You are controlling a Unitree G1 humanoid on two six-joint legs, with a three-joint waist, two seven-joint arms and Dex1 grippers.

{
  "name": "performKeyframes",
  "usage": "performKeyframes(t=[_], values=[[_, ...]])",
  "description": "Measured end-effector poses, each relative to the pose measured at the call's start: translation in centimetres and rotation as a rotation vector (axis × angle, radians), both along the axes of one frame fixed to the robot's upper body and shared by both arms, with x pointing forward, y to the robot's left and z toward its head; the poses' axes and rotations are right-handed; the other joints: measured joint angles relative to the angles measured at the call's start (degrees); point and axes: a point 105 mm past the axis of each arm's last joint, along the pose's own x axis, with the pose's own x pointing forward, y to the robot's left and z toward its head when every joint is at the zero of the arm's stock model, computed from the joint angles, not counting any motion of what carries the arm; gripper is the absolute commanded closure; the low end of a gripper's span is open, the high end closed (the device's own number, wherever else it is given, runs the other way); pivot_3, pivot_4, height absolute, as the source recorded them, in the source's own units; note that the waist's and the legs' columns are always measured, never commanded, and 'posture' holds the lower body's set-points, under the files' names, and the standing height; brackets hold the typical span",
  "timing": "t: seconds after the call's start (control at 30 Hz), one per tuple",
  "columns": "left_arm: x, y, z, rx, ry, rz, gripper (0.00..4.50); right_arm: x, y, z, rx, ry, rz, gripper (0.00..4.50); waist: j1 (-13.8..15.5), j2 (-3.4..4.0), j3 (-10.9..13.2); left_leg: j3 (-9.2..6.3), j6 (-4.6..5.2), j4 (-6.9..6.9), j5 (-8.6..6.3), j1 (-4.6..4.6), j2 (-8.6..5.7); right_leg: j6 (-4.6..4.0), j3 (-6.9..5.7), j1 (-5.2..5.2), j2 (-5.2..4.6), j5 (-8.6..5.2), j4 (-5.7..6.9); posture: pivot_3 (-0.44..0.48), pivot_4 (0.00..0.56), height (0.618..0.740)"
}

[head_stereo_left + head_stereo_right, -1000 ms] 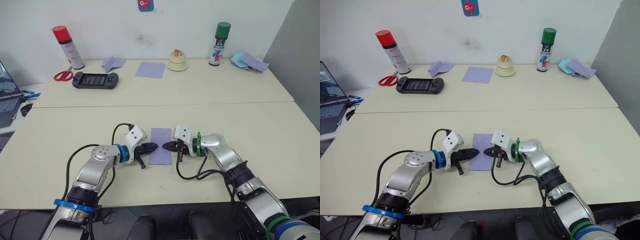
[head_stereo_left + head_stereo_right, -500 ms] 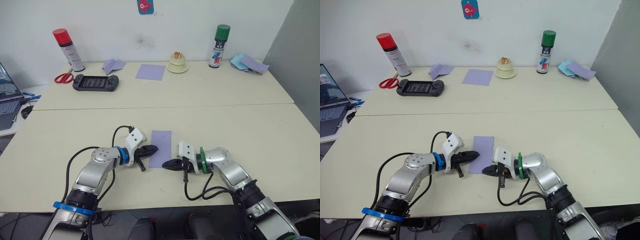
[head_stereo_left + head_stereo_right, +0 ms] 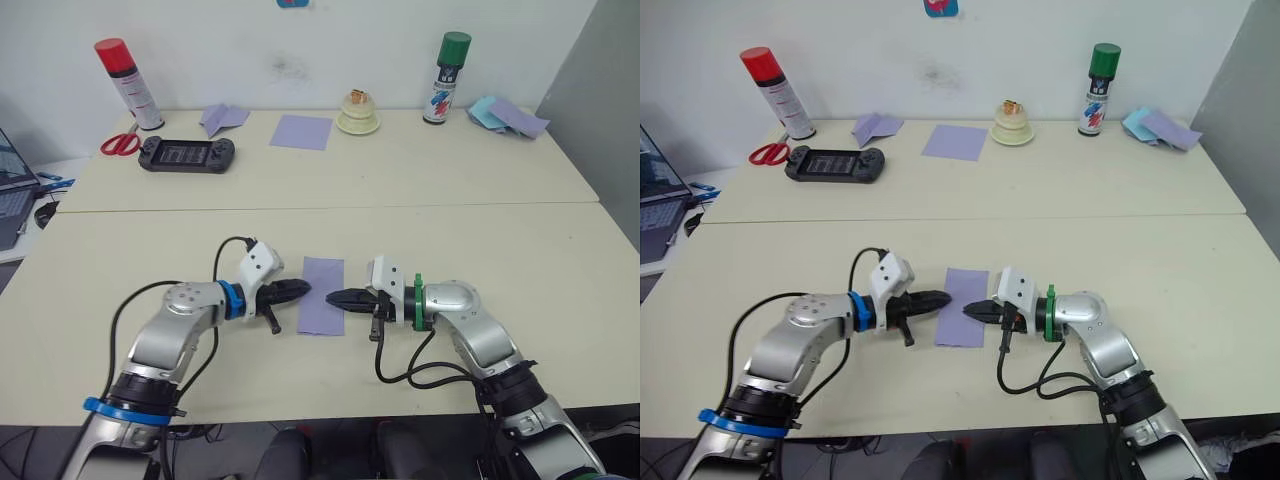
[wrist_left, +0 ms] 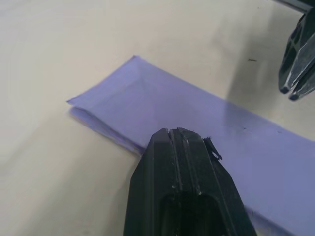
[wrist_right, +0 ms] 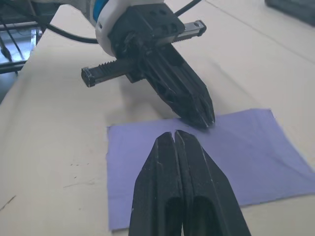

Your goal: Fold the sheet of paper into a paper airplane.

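- Since a second ago the right claw (image 3: 333,297) has dropped toward the paper's near corner and come back up to mid-edge; the left claw (image 3: 301,288) has barely shifted.
- Left claw: fingers pressed together, holding nothing, tip touching or just over the left long edge of the paper (image 3: 322,309).
- Paper: it lies flat on the near table (image 3: 520,260) between the two claws, a narrow folded strip whose long axis runs away from the robot, across the line of both claws.
- Right claw: fingers closed and empty, tip at the right long edge, facing the left claw across the strip.
- The two arms look equally near.
- The paper is thin, matte lavender, doubled, with faint diagonal creases at its far end; the table is smooth and pale.
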Motion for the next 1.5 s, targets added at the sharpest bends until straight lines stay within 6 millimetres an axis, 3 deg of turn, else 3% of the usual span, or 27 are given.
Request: performKeyframes(t=[0.17, 0.33, 0.53, 0.87, 1.17, 1.3, 1.43, 1.5], values=[[-0.9, 1.2, 1.0, 0.066, -0.006, -0.046, 4.50, -0.3, -0.1, 2.2, -0.059, -0.041, -0.019, 4.45, 0.04, 0.01, 0.01, 0.02, 0.07, 0.01, -0.04, -0.07, -0.03, 0.00, 0.02, -0.07, -0.02, 0.00, 0.00, 0.000, 0.150, 0.740], [-1.3, 1.1, 0.1, 0.122, -0.005, -0.085, 4.50, 0.0, -0.8, 2.8, -0.154, -0.045, -0.046, 4.45, 0.69, 0.01, 0.02, 0.00, 0.12, 0.07, -0.06, -0.04, -0.06, -0.01, -0.01, -0.05, -0.02, 0.00, 0.12, 0.000, 0.150, 0.740], [-0.9, -0.6, -0.6, 0.089, -0.006, -0.109, 4.50, 0.0, -1.4, 2.9, -0.189, -0.051, -0.057, 4.45, 1.00, -0.02, 0.03, -0.01, 0.12, 0.08, -0.05, -0.07, -0.06, -0.01, -0.04, -0.06, -0.02, 0.00, 0.14, 0.000, 0.150, 0.740], [0.2, -4.5, 1.9, 0.002, -0.047, -0.209, 4.50, -1.6, -2.6, 4.0, -0.251, -0.148, 0.025, 4.45, 1.04, -0.09, 0.07, 0.00, 0.12, 0.15, -0.05, -0.05, -0.06, 0.00, -0.05, -0.05, -0.01, 0.00, 0.24, 0.000, 0.150, 0.740], [0.3, -8.5, -0.1, 0.023, -0.009, -0.300, 4.50, -1.5, -2.9, 4.7, -0.272, -0.156, 0.033, 4.45, 0.96, -0.12, 0.09, 0.00, 0.13, 0.29, -0.04, 0.00, -0.07, -0.01, -0.05, 0.02, 0.00, 0.01, 0.34, 0.000, 0.150, 0.740], [0.8, -8.4, -1.0, 0.039, -0.001, -0.271, 4.50, -0.1, -3.1, 3.5, -0.309, -0.145, -0.021, 4.45, 0.95, -0.12, 0.09, 0.01, 0.13, 0.29, -0.03, 0.01, -0.07, -0.01, -0.04, 0.02, 0.00, 0.01, 0.35, 0.000, 0.150, 0.740], [0.9, -7.5, -1.6, 0.062, 0.008, -0.252, 4.50, 3.3, -3.2, 0.0, -0.382, -0.106, -0.140, 4.45, 0.83, -0.14, 0.08, 0.04, 0.08, 0.33, 0.00, 0.04, -0.06, -0.02, -0.03, 0.02, 0.00, 0.01, 0.40, 0.000, 0.150, 0.740], [0.9, -6.4, -2.1, 0.083, 0.019, -0.231, 4.50, 3.9, -3.5, -1.5, -0.421, -0.091, -0.158, 4.45, 0.92, -0.14, 0.08, 0.03, 0.00, 0.33, 0.04, 0.01, -0.06, -0.02, -0.02, -0.01, 0.00, 0.01, 0.39, 0.000, 0.150, 0.740]])
